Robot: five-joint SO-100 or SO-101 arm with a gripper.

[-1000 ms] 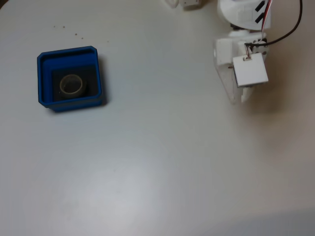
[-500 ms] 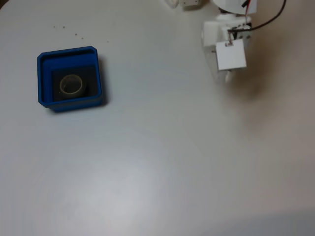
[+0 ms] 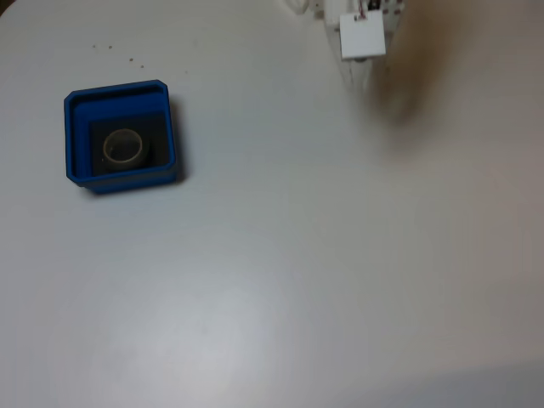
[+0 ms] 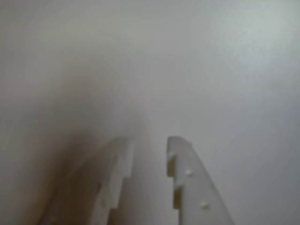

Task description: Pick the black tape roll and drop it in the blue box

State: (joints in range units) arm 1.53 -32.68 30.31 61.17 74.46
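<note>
The black tape roll [image 3: 124,147], a small ring with a pale core, lies flat on the dark floor of the blue box [image 3: 119,88] at the left of the fixed view. My gripper [image 3: 357,75] is far off at the top edge, right of centre, well away from the box. In the wrist view, the gripper [image 4: 149,140] shows two white fingers [image 4: 187,178] a narrow gap apart. Nothing is between them, and only bare table lies below.
The pale table [image 3: 280,255] stretches wide around the box. White parts of the arm [image 3: 363,36] sit at the top edge. A few small dark specks [image 3: 119,53] mark the table above the box.
The arm has drawn back up and to the left towards the top edge of the fixed view. The roll and box have stayed still.
</note>
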